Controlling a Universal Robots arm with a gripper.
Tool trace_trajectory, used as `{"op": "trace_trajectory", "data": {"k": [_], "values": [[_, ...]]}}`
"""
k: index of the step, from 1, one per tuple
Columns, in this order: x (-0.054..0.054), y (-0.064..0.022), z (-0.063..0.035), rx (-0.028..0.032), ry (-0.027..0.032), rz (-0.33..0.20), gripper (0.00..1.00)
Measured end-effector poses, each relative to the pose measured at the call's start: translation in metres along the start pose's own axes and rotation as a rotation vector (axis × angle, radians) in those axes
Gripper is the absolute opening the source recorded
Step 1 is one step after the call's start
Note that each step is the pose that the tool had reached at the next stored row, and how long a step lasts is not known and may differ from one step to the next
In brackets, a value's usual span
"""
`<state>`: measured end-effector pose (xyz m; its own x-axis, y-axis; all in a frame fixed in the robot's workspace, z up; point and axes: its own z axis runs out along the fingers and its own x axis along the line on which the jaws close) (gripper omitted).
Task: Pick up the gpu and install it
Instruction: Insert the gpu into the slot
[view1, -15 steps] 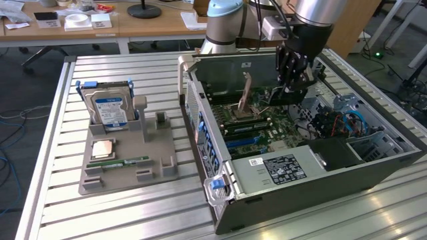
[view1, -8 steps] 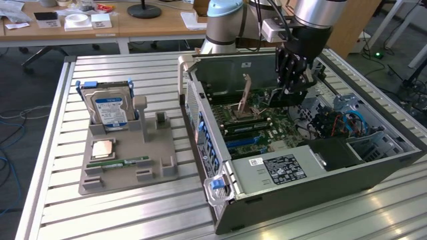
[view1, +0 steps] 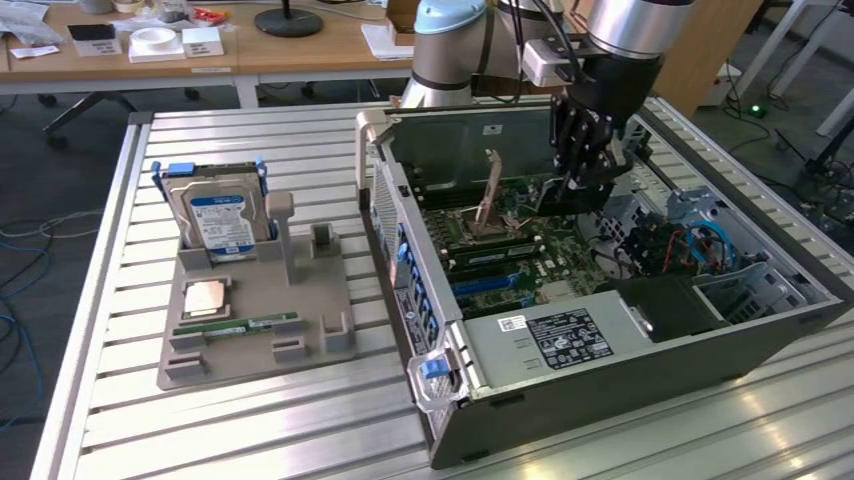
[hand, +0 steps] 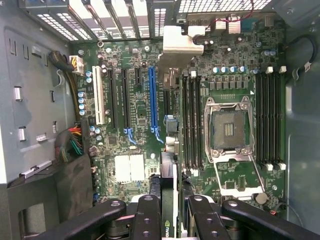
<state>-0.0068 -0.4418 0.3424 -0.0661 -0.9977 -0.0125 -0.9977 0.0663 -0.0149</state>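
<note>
The jaws stand inside the open computer case (view1: 641, 370), pinching the gpu (hand: 168, 195) by its upper edge; the card hangs edge-on between them, its silver bracket (hand: 182, 42) at the end farthest from the jaws, toward the case's vented rear wall; below the jaws lies the motherboard (hand: 135, 140); a long blue expansion slot (hand: 151, 100) runs parallel to the card, just beside it, and the empty CPU socket (hand: 230, 130) sits on the card's other side; whether the card's edge touches any slot cannot be told; well apart from the jaws, toward the exterior view's left, the hard drive (view1: 220, 220) stands upright in a grey parts holder (view1: 254, 350) on the desk (view1: 160, 430).
</note>
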Motion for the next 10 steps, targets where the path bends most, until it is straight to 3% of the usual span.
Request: {"op": "trace_trajectory", "data": {"k": [10], "values": [[0.0, 0.0, 0.0001, 0.0, -0.0001, 0.0, 0.26]]}}
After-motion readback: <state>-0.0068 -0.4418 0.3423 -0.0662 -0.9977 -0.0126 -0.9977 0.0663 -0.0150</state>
